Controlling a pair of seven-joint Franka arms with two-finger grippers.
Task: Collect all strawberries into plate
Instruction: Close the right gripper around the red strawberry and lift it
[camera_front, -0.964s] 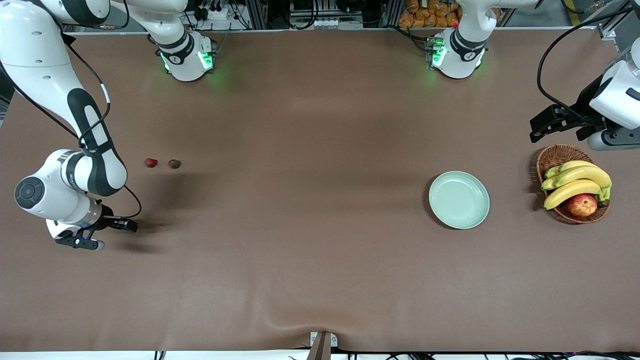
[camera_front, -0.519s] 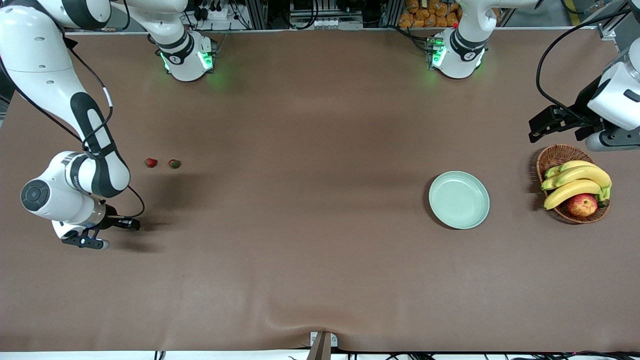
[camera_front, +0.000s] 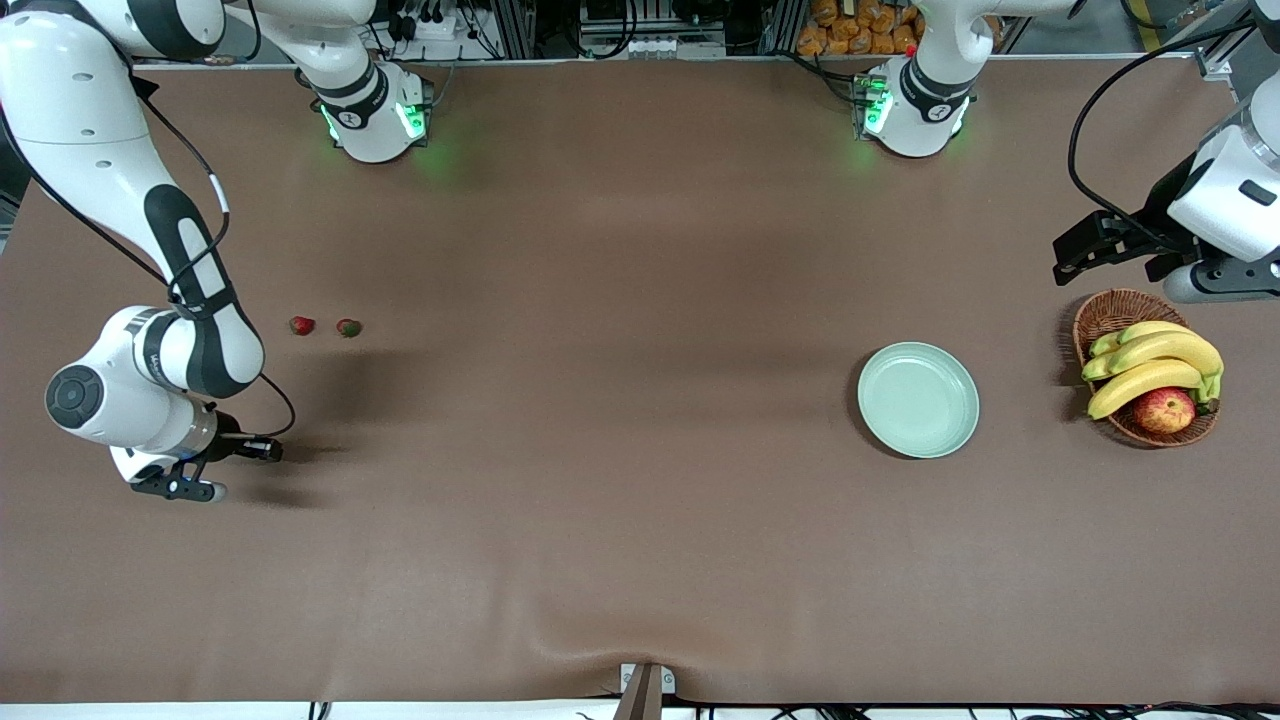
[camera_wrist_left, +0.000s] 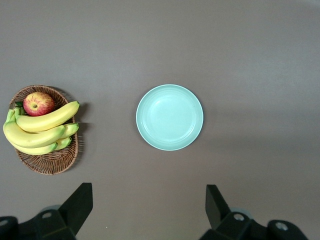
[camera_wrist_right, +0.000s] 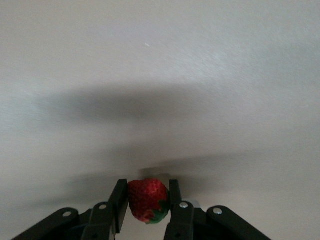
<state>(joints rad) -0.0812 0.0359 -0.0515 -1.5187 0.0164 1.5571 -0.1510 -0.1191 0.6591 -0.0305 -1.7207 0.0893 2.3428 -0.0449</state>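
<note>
My right gripper (camera_wrist_right: 147, 204) is shut on a red strawberry (camera_wrist_right: 146, 199) with a green cap, low over the table at the right arm's end; in the front view the gripper (camera_front: 200, 487) hides that berry. Two more strawberries (camera_front: 301, 325) (camera_front: 348, 327) lie side by side on the table, farther from the front camera than that gripper. The pale green plate (camera_front: 918, 400) (camera_wrist_left: 170, 117) lies empty toward the left arm's end. My left gripper (camera_front: 1072, 258) (camera_wrist_left: 149, 210) hangs open and empty above the table, up beside the basket.
A wicker basket (camera_front: 1108, 312) (camera_wrist_left: 47, 162) with bananas (camera_front: 1150, 365) and a red-yellow apple (camera_front: 1164, 409) stands beside the plate at the left arm's end. Brown cloth covers the table, with a ripple (camera_front: 640, 640) at the front edge.
The right gripper's fingers have closed onto the strawberry, and its hand has shifted a little toward the middle of the table. The left arm has drifted slightly.
</note>
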